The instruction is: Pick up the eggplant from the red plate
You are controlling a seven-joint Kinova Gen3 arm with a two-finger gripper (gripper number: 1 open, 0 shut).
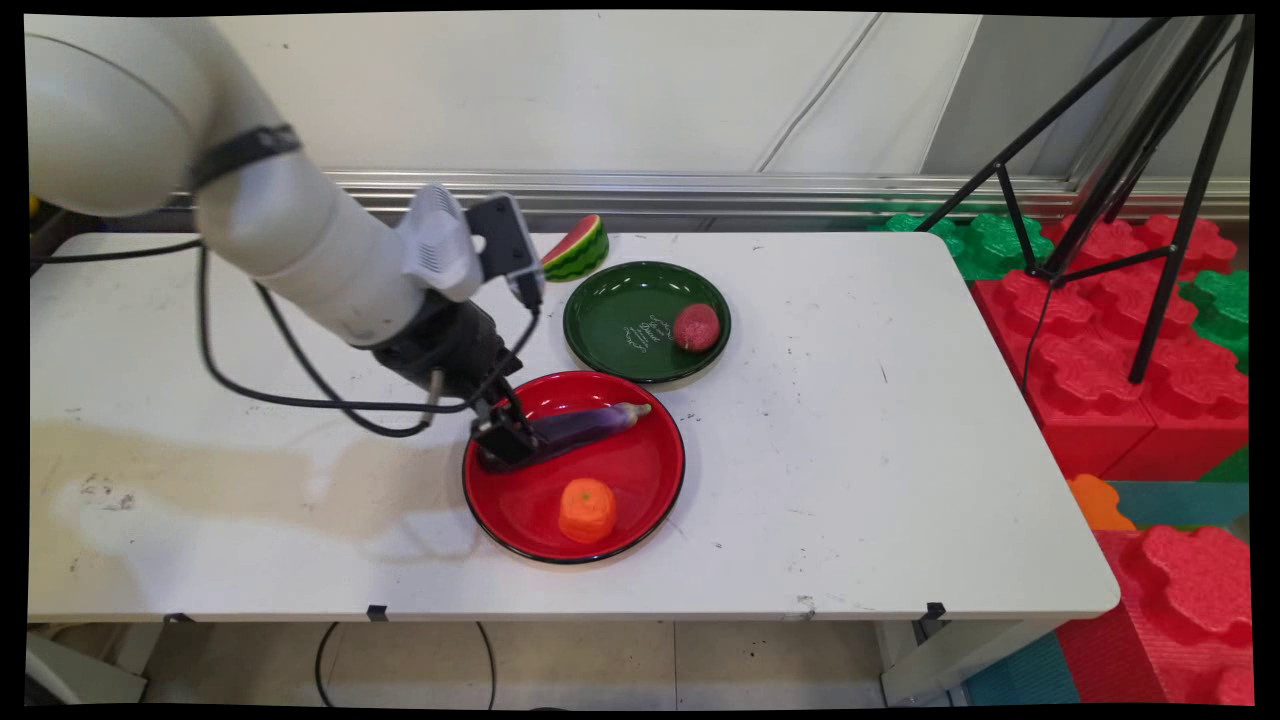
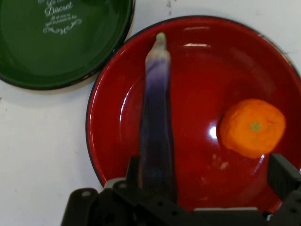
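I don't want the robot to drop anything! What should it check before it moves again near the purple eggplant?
1. Gripper open: ok.
2. Eggplant between the fingers: ok, but it sits close to one side.
3. Eggplant centred in the gripper: not ok.
4. Eggplant lying inside the red plate: ok.
5. Orange apart from the eggplant: ok.
6. Fingers touching the eggplant: cannot tell.

A white rectangular tabletop (image 1: 850, 480), scuffed and stained tan toward its left edge, carries three things directly. A glossy red round plate with a black rim (image 1: 655, 480) sits near the middle; a dark green round plate (image 1: 610, 315) lies just behind it. A watermelon slice (image 1: 575, 248) rests by the far edge.
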